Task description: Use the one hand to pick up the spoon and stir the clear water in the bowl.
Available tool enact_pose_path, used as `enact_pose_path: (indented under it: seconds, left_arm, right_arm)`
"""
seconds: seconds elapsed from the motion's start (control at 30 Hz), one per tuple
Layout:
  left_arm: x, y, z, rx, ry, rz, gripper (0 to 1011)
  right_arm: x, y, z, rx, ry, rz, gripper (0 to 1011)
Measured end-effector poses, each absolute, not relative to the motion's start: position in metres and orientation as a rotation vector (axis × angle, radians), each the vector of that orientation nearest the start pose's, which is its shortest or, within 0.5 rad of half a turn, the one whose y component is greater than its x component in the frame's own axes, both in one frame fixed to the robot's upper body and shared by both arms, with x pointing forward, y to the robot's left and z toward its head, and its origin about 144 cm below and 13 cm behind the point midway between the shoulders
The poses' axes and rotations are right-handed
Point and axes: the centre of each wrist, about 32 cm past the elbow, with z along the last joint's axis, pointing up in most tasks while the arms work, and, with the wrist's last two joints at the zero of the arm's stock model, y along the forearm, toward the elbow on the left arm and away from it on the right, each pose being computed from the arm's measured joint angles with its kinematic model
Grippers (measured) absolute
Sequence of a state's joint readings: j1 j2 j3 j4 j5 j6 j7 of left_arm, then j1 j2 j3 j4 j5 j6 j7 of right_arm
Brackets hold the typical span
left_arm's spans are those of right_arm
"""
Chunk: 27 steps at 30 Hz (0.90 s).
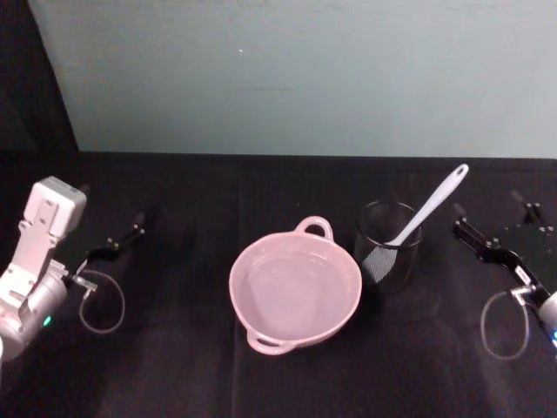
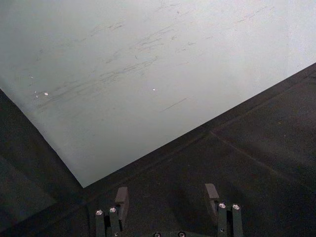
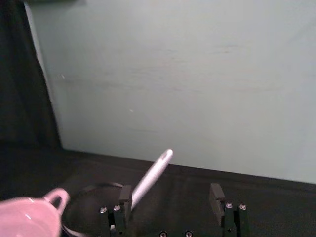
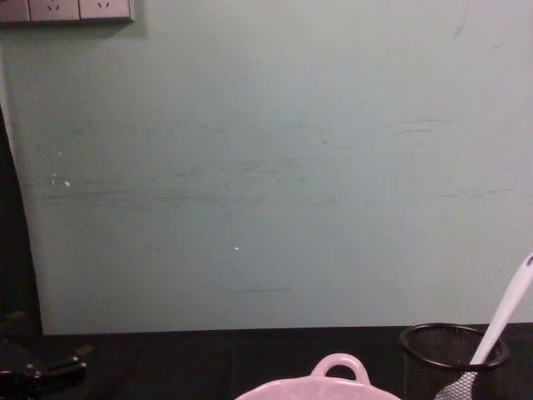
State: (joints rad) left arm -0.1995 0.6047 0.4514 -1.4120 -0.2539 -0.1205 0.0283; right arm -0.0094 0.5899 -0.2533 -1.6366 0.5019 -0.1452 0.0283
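Note:
The pale pink bowl (image 1: 235, 292) holds clear water at the middle of the black table, its arched loop handle on the far rim. Just right of it, the white spoon (image 1: 431, 207) stands head-down in a black wire-mesh cup (image 1: 387, 259), its handle leaning up to the right. My right gripper (image 1: 492, 219) hovers open to the right of the cup, empty. The right wrist view shows the spoon (image 3: 153, 175) ahead of the right gripper (image 3: 171, 195), and the bowl (image 3: 24, 219) off to the side. My left gripper (image 1: 126, 235) rests open at the far left.
A pale green wall panel (image 4: 266, 167) stands right behind the table, with sockets (image 4: 67, 8) at its top left. The chest view shows the bowl (image 4: 333, 385), the cup (image 4: 450, 354) and the spoon (image 4: 504, 321) low at the right. Grey cable loops (image 1: 104, 305) hang by both wrists.

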Motion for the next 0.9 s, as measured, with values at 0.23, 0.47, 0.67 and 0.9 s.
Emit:
enact_pose_path:
  seconds: [0.23,0.47,0.67,0.9]
  left_arm:
    - [0.489,0.31,1.14,0.304,-0.285,1.248,1005]
    - [0.489,0.31,1.14,0.304,-0.285,1.248,1005]
    - [0.489,0.31,1.14,0.304,-0.285,1.248,1005]
    - [0.489,0.31,1.14,0.304,-0.285,1.248,1005]
  right_arm:
    - [0.472,-0.313,1.158,0.171,0.106,-1.227,1003]
    - [0.49,-0.31,1.155,0.319,0.275,-1.195,1003]
    - [0.5,-0.307,1.156,0.378,0.374,-1.168,1003]
    - [0.507,-0.308,1.157,0.405,0.432,-1.156,917]
